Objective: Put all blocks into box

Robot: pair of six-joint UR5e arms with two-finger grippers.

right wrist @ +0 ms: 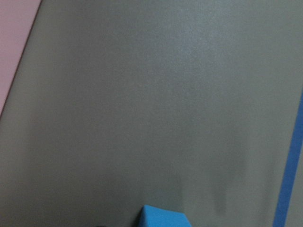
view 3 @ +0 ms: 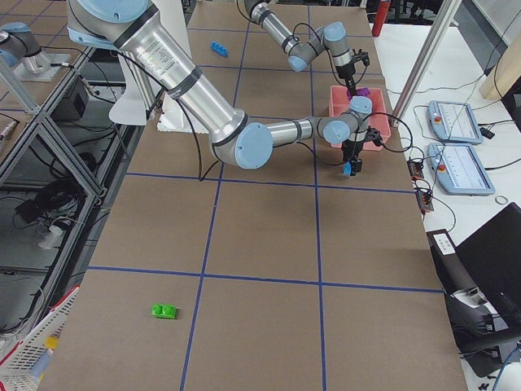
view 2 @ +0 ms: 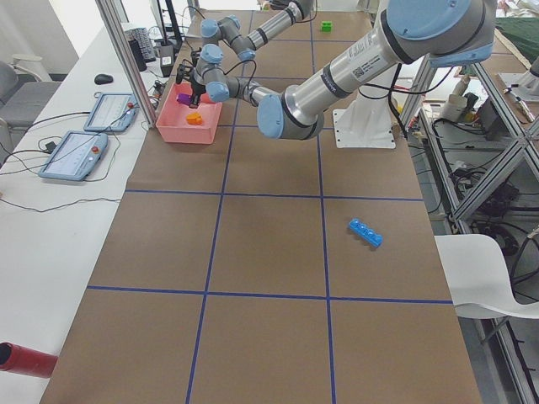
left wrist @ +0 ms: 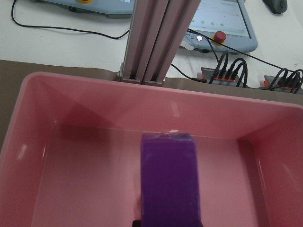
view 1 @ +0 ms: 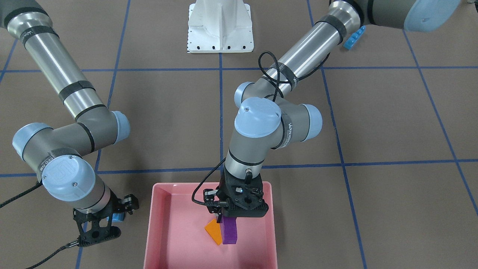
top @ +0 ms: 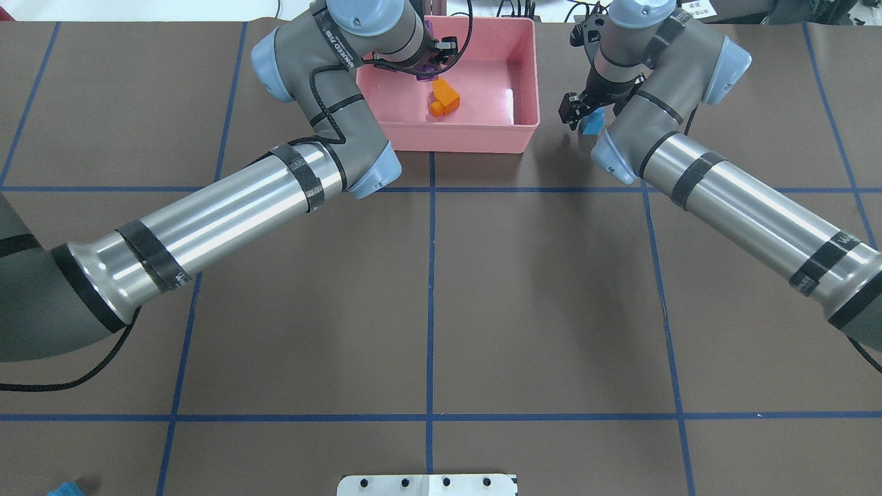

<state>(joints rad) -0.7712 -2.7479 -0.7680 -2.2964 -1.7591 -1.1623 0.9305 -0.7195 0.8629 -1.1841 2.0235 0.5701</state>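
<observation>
My left gripper [view 1: 226,220] is letting go of the purple curved block [view 1: 229,230], which fills the left wrist view [left wrist: 169,179], inside the pink box [view 1: 175,231], right beside the orange sloped block [view 1: 213,231]. My right gripper [view 1: 112,220] is closing on the small blue cube [view 1: 118,218], low over the table just outside the box's side wall [top: 530,83]. The cube shows at the bottom of the right wrist view [right wrist: 161,216]. The long blue bar [view 2: 365,232] and the green two-stud block [view 3: 164,310] lie on the table far from the box.
The white robot base [view 1: 220,30] stands at the table's robot side. An aluminium post [left wrist: 151,42] and teach pendants [left wrist: 227,23] are just beyond the box. A red cylinder [view 2: 25,359] lies off the mat.
</observation>
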